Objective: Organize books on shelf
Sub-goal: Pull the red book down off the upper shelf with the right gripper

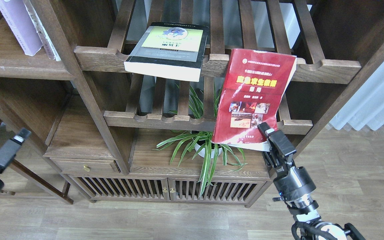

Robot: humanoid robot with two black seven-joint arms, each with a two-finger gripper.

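Red book (253, 100): hangs tilted off the upper slatted rack (325, 68), lower corner pinched in right gripper (266, 130), jaws clamped on it.
Black-and-grey book (168, 50): flat on same rack, overhanging front rail.
Lavender book (18, 26): upright on solid shelf (18, 66), upper left.
Left gripper (18, 136): low left, well apart; jaws' state unclear.
Plant (205, 146): below.

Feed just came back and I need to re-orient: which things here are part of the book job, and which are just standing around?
Job:
- worn red paperback with photos, held by right gripper
- thick black-and-grey paperback with yellow-green panel, lying on the upper slatted rack
- thin pale lavender paperback, upright on solid dark brown shelf

Lying about:
- green potted plant
- small brass-knobbed drawer
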